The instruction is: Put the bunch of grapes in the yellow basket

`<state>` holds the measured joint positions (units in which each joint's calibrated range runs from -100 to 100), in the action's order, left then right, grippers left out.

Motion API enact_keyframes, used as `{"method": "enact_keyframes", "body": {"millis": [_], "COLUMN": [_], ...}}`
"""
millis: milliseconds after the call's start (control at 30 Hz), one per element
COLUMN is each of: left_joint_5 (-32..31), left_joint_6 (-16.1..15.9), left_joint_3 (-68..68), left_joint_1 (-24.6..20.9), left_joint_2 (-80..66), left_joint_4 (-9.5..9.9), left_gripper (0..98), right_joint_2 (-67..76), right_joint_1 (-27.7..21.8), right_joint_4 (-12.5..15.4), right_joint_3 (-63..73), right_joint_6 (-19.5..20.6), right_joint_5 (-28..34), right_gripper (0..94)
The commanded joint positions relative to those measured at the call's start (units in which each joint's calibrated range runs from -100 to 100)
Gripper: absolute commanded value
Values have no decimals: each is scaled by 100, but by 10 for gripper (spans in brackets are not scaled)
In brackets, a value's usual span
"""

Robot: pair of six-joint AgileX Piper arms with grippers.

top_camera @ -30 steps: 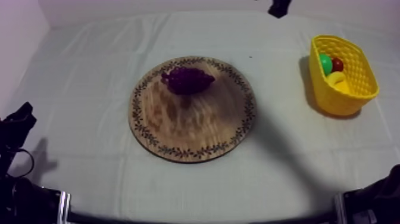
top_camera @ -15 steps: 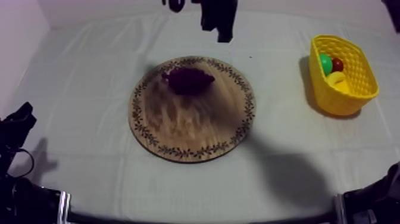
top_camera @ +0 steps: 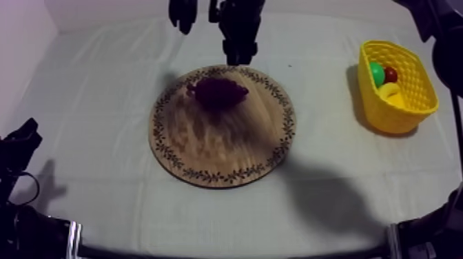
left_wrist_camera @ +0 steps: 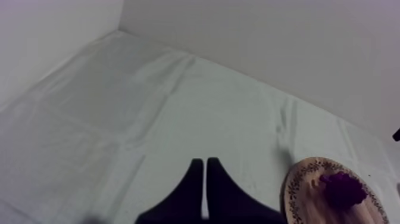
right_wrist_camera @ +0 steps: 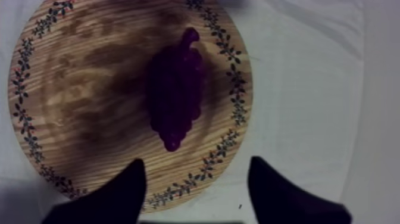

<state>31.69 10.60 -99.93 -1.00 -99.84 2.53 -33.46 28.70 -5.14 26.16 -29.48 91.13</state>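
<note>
The right gripper [right_wrist_camera: 196,164] hangs wide open over the rim of the board [right_wrist_camera: 89,89], with nothing between its fingers. The grapes [right_wrist_camera: 175,95] lie on the board just ahead of the fingertips, clear of them, stem end pointing away. In the top view the grapes sit on the board's far part. The basket [top_camera: 403,114] stands well apart at the table's right side, with a small red fruit [top_camera: 391,74] inside. The left gripper [left_wrist_camera: 204,162] is closed to a narrow wedge over the cloth [left_wrist_camera: 119,107].
</note>
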Motion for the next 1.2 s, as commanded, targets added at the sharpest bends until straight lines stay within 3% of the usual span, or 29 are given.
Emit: {"method": "enact_keyframes", "body": {"millis": [0,200,667,1000,1167], "left_joint_5": [-1,-1,-1,-1,-1], "left_joint_6": [2,2,2,2,2], "left_joint_3": [4,4,4,4,4], "left_joint_1": [2,2,2,2,2], "left_joint_2": [2,2,2,2,2], "left_joint_4": [-1,-1,-1,-1,-1], "left_gripper": [0,0,0,0,0], "right_joint_2": [-55,-399,-1652,-2360,-2544], "right_joint_1": [20,68,116,136,143], "right_joint_4": [-10,2,74,39,39], "right_joint_3": [-16,45,770,1521,1598], "right_joint_6": [59,161,174,175,155], "right_joint_5": [-26,-84,3,167,226], "right_gripper": [641,702,721,707,627]}}
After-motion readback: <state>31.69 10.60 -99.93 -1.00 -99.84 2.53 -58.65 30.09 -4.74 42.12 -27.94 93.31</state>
